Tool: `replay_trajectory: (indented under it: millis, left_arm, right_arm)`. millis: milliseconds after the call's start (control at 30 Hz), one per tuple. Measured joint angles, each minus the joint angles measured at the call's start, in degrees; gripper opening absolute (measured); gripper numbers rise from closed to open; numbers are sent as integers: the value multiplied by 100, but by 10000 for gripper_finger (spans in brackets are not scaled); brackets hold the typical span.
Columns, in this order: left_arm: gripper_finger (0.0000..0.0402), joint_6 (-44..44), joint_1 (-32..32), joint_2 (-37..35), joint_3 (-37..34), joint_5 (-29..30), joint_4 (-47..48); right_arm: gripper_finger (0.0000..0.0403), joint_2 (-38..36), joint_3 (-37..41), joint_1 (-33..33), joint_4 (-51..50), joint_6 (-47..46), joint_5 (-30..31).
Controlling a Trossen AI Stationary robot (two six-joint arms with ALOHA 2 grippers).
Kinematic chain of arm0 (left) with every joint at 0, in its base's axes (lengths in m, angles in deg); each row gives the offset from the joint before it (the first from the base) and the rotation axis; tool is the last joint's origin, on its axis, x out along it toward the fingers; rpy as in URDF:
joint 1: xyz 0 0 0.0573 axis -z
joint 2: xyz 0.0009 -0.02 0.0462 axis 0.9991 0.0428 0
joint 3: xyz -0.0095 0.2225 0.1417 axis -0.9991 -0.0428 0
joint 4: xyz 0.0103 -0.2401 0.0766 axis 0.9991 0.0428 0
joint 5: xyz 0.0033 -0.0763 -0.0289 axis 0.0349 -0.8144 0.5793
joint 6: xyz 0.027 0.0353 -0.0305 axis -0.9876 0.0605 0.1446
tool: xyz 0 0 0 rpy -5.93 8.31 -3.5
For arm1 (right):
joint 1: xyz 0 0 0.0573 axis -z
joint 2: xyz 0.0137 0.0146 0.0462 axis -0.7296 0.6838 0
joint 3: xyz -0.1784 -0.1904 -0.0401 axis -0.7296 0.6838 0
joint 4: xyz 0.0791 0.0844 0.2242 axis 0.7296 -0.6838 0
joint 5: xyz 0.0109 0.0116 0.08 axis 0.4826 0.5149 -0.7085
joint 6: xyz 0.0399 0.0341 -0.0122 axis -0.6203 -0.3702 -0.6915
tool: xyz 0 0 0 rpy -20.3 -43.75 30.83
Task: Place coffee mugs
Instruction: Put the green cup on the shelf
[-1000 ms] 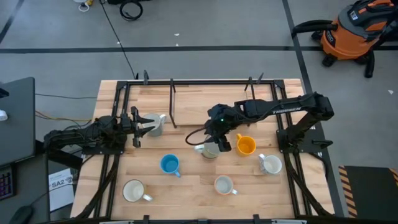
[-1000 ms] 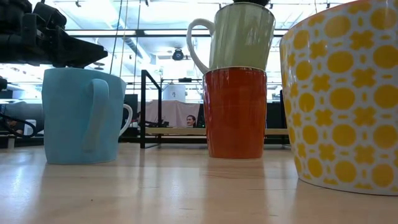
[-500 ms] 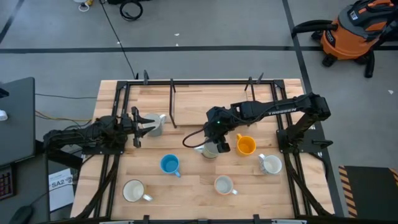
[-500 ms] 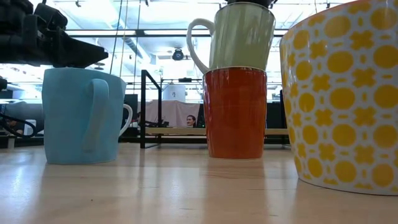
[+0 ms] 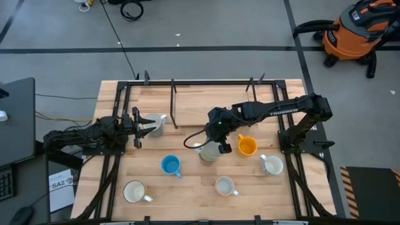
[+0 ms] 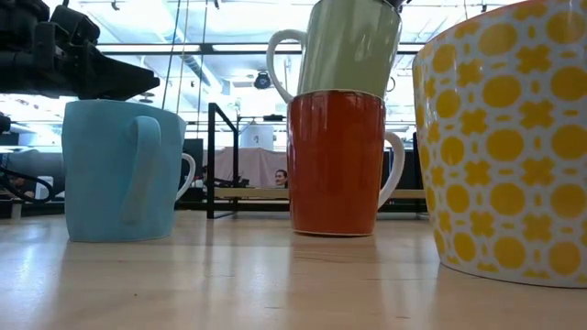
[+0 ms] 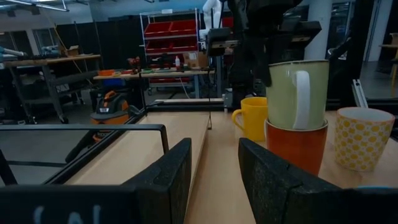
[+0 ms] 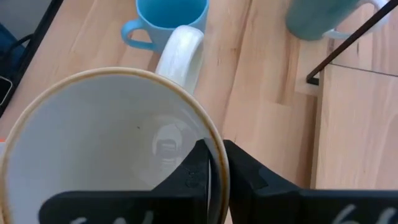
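A cream mug [image 6: 353,46] stands tilted on a reddish-brown mug [image 6: 335,160] at the table's middle. My right gripper [image 5: 217,145] is shut on the cream mug [image 8: 106,149]. An orange mug [image 5: 247,147] stands to the right of the stack, a blue mug [image 5: 170,164] nearer and to its left. A grey mug [image 5: 157,125] sits at the left. Beside it, raised off the table, my left gripper [image 7: 214,143] is open with nothing between its fingers. My right gripper pinches the cream mug's rim [image 8: 214,163], one finger inside the mug and one outside. The fingers come from above, pointing down, a short way round the rim from the handle [image 8: 180,53]. The mug leans, its base on the reddish-brown mug's mouth [image 6: 335,93].
White mugs stand near the front edge [image 5: 134,190] [image 5: 225,185] and at the right [image 5: 272,164]; one with a yellow pattern [image 6: 504,137] fills the low view's right side. A black frame rail [image 5: 173,106] rises at the far middle.
My right gripper has shut on the cream mug's rim. The stack has shifted a little toward the table's left: the reddish-brown mug has slid and turned so its handle now shows, and the cream mug on it has tipped from upright.
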Motion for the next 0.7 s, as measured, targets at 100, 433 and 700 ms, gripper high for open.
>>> replay_trajectory:
  millis: [100, 433, 700]
  left_arm:
    - [139, 0, 0, 0, 0, 0, 0]
    - [139, 0, -2, 0, -1, 0, -2]
    - [139, -2, -2, 0, 0, 0, -4]
  right_arm:
    - [35, -1, -255, 0, -220, -1, 1]
    - [34, -26, -1985, 182, -1722, -146, -3]
    - [36, -34, -3444, 925, -3141, -174, 628]
